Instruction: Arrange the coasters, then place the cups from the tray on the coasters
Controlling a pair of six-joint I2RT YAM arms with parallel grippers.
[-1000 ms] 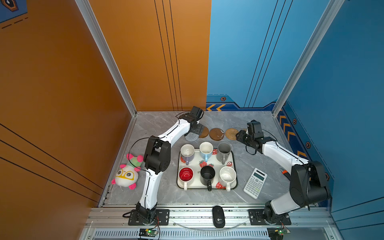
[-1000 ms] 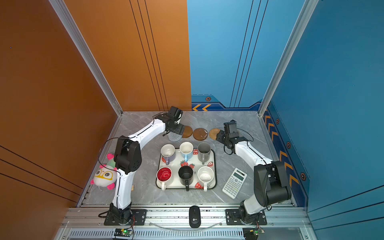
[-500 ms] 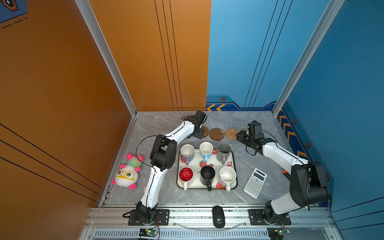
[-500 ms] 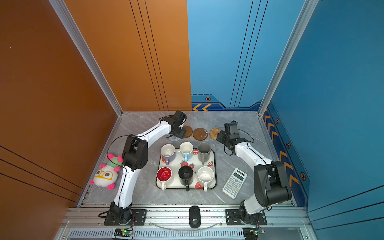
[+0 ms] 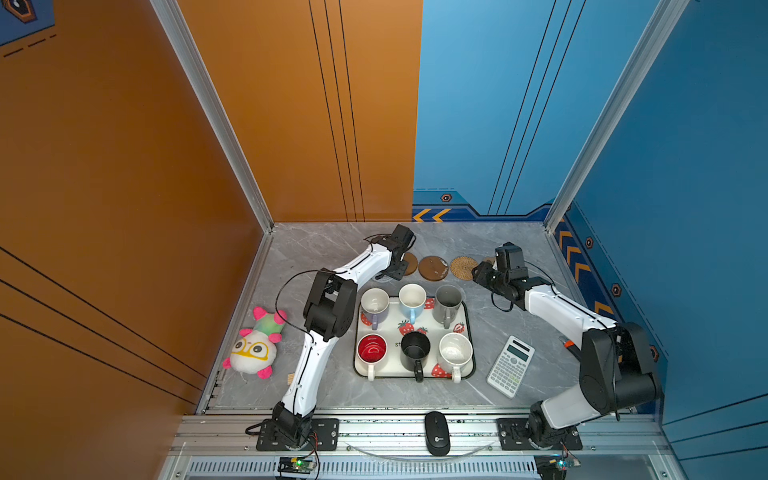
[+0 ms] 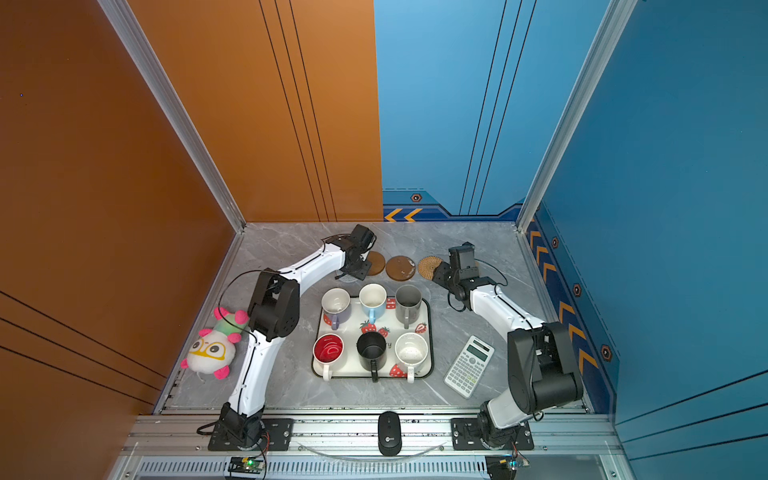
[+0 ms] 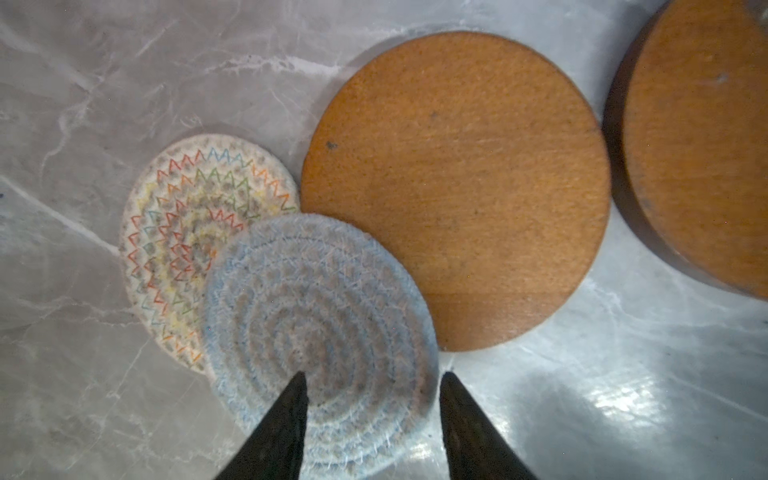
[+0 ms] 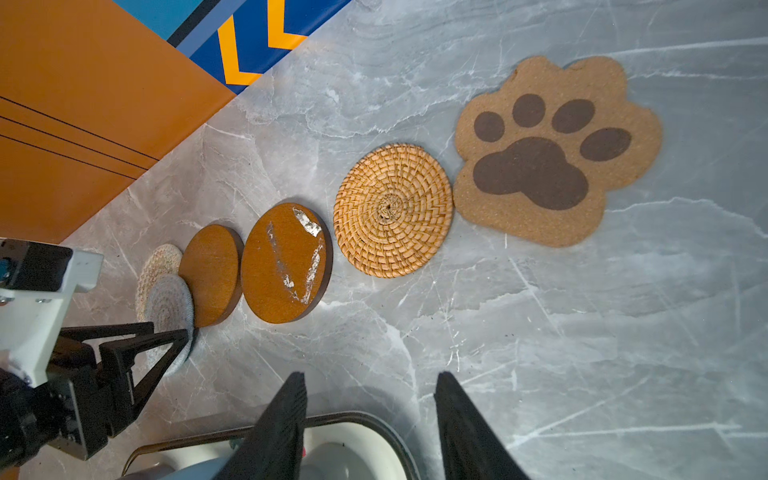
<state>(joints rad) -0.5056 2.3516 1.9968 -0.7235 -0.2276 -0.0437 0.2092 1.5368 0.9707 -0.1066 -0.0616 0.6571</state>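
Note:
The coasters lie in a row at the back. The grey-blue woven one [image 7: 316, 307] overlaps the cream woven one [image 7: 178, 232] and touches a brown wooden disc [image 7: 457, 187]. Beyond are the second disc [image 8: 286, 266], the rattan round [image 8: 392, 210] and the paw [image 8: 552, 153]. My left gripper [image 7: 374, 376] is open, one finger over the grey-blue coaster and one on the table just past its edge. My right gripper [image 8: 370, 376] is open and empty over the tray's back corner. The tray [image 5: 399, 376] holds all the cups: lavender [image 5: 374, 303], light blue [image 5: 412, 299], grey [image 5: 448, 300], red-inside [image 5: 372, 349], black [image 5: 415, 347], speckled [image 5: 456, 351].
A plush toy [image 5: 255, 349] lies at the left of the table and a calculator [image 5: 510, 366] lies right of the tray. A black mouse [image 5: 437, 432] rests on the front rail. Walls enclose the table on three sides.
My left gripper has come down onto the grey-blue coaster and its jaws have narrowed. The right arm has hardly moved.

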